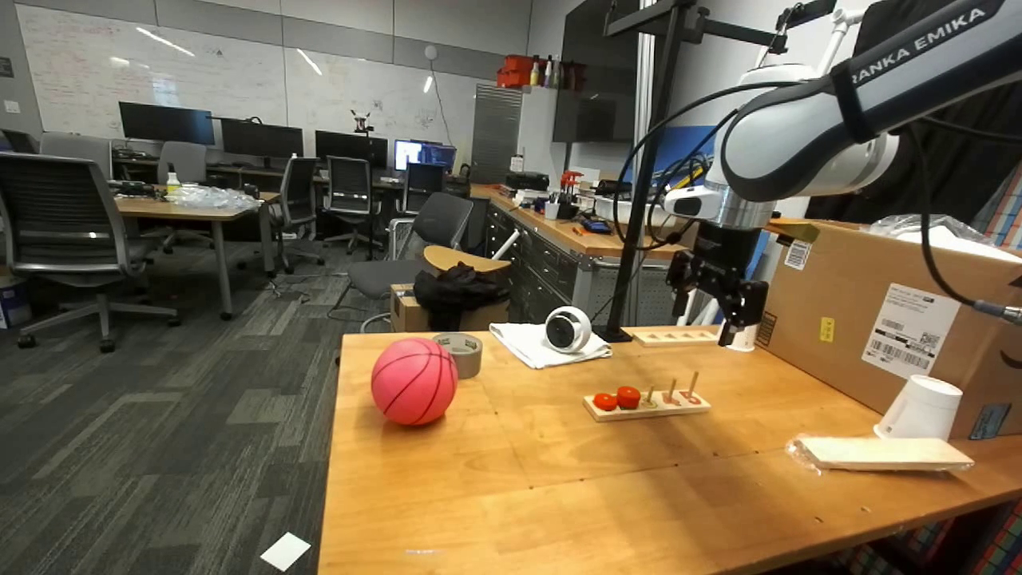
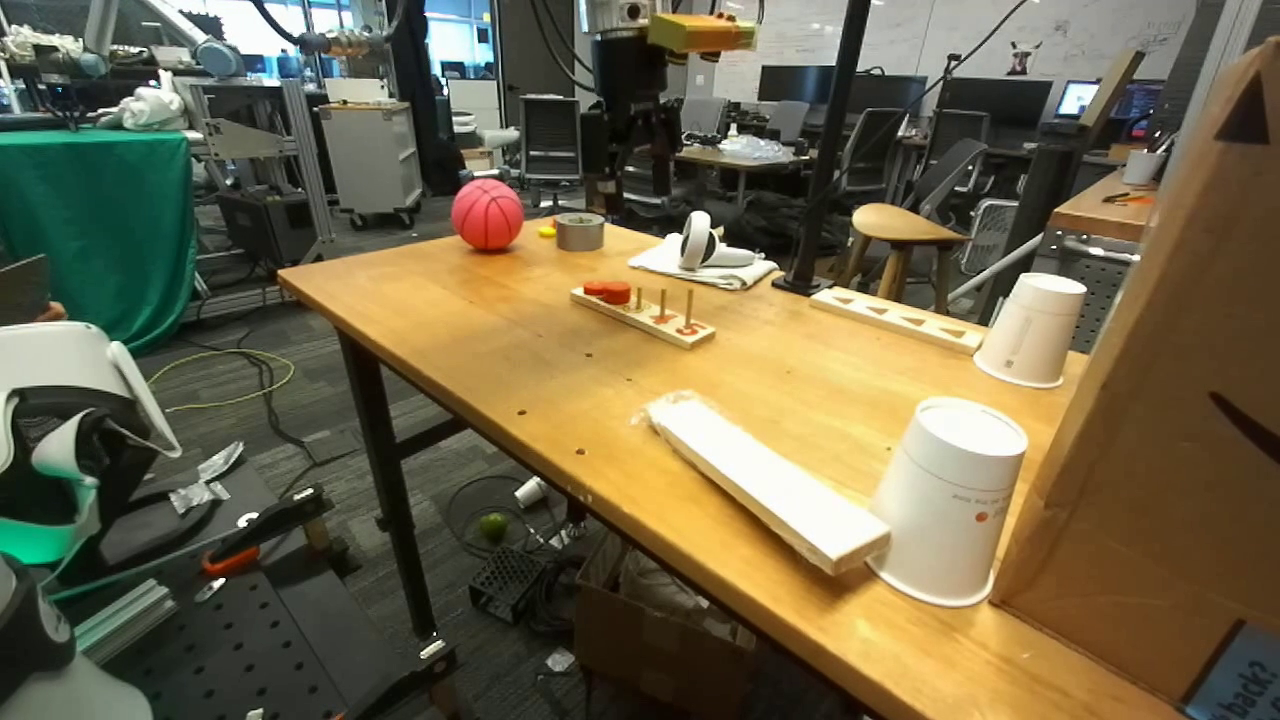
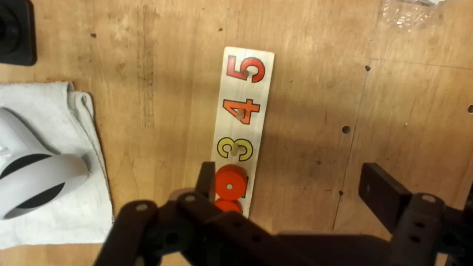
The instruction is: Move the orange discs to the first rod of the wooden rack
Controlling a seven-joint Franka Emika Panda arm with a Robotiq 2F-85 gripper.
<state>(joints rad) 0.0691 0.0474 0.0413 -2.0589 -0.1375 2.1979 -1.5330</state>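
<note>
Orange discs (image 1: 628, 397) occupy the two leftmost rods of the wooden rack (image 3: 240, 90) in an exterior view, well inside the edges of the tabletop (image 1: 495, 519). The first rod's disc sits just beside, perhaps touching, the taller stack on its right, so a wedged finger could shove it; a tilted lift might bind and drag the rack. The gripper (image 3: 290, 179) hangs above, spread wide, holding nothing; the wrist view puts the discs beside one finger, not midway, so a straight descent could strike them. As for room, the ball (image 1: 414, 381) sits near the left edge, a black pole (image 2: 829, 140) rises at the far edge, bare wood runs in front of the rack, and a cardboard box (image 1: 830, 295) stands along the right.
</note>
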